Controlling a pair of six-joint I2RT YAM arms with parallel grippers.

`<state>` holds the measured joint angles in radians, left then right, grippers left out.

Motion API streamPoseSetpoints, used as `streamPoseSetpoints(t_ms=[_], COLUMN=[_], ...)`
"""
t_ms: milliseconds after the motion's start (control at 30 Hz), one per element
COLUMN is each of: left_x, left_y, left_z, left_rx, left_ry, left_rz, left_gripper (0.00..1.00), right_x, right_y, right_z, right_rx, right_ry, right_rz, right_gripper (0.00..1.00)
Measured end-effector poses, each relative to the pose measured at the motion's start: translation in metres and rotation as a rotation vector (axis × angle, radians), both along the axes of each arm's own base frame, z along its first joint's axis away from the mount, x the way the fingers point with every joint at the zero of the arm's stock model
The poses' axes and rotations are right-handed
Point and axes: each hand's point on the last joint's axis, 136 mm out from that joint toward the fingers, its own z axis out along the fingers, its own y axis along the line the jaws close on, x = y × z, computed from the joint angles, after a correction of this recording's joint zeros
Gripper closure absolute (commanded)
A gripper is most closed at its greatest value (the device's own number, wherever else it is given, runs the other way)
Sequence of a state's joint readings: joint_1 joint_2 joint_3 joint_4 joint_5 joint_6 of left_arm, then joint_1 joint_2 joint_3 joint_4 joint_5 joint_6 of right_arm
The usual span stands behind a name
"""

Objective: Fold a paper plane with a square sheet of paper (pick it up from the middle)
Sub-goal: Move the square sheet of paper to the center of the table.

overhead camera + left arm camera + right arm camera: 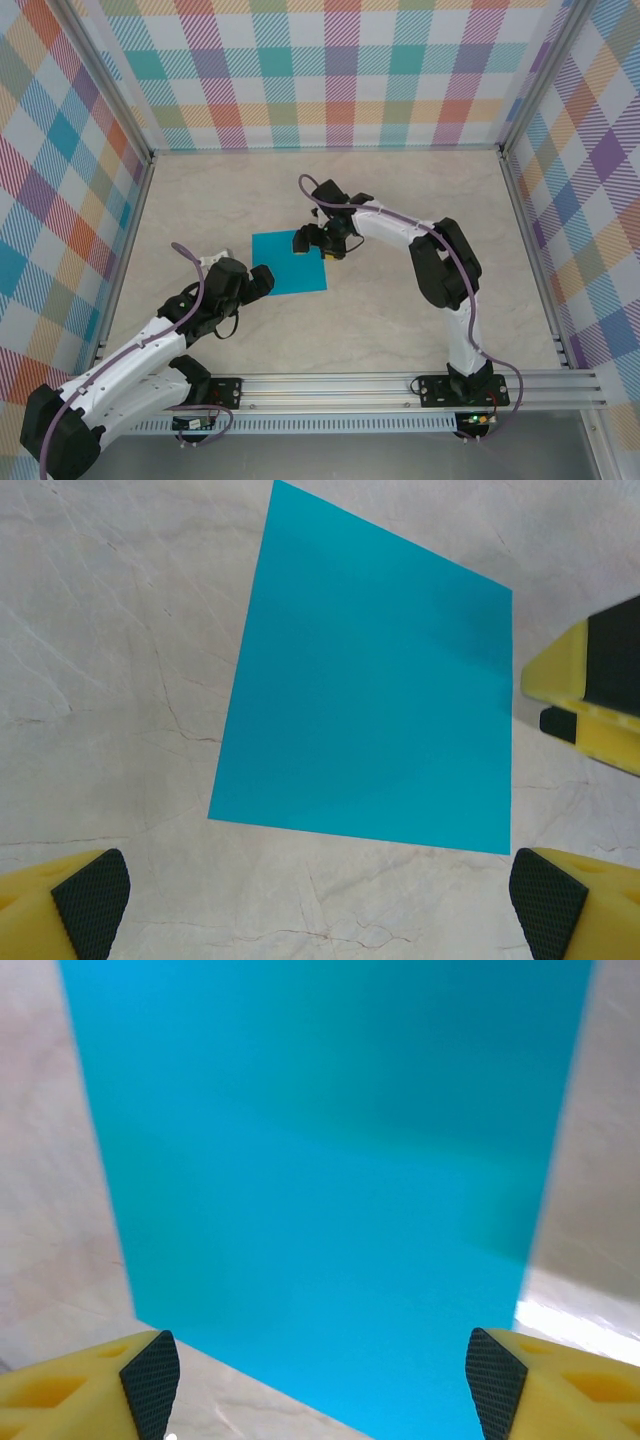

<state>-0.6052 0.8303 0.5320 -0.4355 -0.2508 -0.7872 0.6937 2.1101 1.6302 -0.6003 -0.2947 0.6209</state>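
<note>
The sheet [288, 262] is lying flat on the tabletop [400, 330], a little left of the tabletop's middle and well apart from all four edges. It is showing as a plain teal square with no crease or raised corner that can be made out.

The right tool [308, 243] is hanging over the sheet's far right corner, pointing toward the tabletop's near edge. In the right wrist view the right tool [322, 1385] is standing wide, its two yellow fingers with black pads [150, 1380] spread almost as broad as the sheet [330, 1180], which is running away between them. Nothing is being held. Whether the pads are touching the paper cannot be told. One yellow finger of this tool [590, 695] is also showing in the left wrist view, just beside the sheet's right edge.

The left tool [262, 279] is sitting at the sheet's near left corner, pointing toward the far right corner of the tabletop. In its own wrist view the left tool [320, 910] is standing wide and holding nothing. The sheet [370, 680] is lying ahead of its fingertips [90, 900], with bare marbled tabletop between them and the nearest paper edge. The other fingertip is sitting just beside one near corner of the sheet.

Checked walls [330, 70] are enclosing the tabletop on three sides, and a metal rail [350, 385] is running along its near edge.
</note>
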Motion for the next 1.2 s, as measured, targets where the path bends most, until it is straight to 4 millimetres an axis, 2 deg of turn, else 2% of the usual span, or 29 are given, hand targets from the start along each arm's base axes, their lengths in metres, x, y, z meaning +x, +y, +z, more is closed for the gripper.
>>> streamPoseSetpoints(t_ms=[67,167,267,433,600,833,933,1033,1200], left_x=[0.0,0.0,-0.001,0.001,0.0,0.004,0.007,0.009,0.013], left_y=[0.0,-0.001,-0.002,-0.007,-0.012,-0.034,-0.044,-0.051,-0.06], left_z=[0.0,0.0,0.0,0.004,0.007,0.009,0.002,-0.006,-0.015], left_rx=[-0.001,-0.004,-0.007,-0.028,-0.048,-0.124,-0.139,-0.146,-0.152], left_ry=[0.001,0.001,0.001,-0.012,-0.016,-0.013,0.012,0.039,0.07], left_rz=[-0.002,-0.005,-0.014,-0.031,-0.055,-0.121,-0.147,-0.165,-0.185], left_gripper=[0.0,0.0,0.0,0.0,0.0,0.0,0.0,0.0,0.0], right_x=[0.001,-0.002,-0.006,-0.008,-0.027,-0.043,-0.042,-0.04,-0.036], right_y=[0.008,0.014,0.008,0.001,-0.037,-0.128,-0.155,-0.166,-0.159], right_z=[-0.001,-0.014,-0.034,-0.036,-0.039,-0.042,-0.042,-0.041,-0.029], right_rx=[0.013,-0.001,-0.048,-0.069,-0.124,-0.216,-0.259,-0.273,-0.223], right_ry=[-0.001,0.024,0.058,0.041,0.031,0.061,0.078,0.086,0.063], right_rz=[0.012,0.025,0.022,0.022,0.017,-0.048,-0.069,-0.082,-0.097], right_gripper=[0.22,0.22,0.22,0.25,0.25,0.24,0.25,0.25,0.24])
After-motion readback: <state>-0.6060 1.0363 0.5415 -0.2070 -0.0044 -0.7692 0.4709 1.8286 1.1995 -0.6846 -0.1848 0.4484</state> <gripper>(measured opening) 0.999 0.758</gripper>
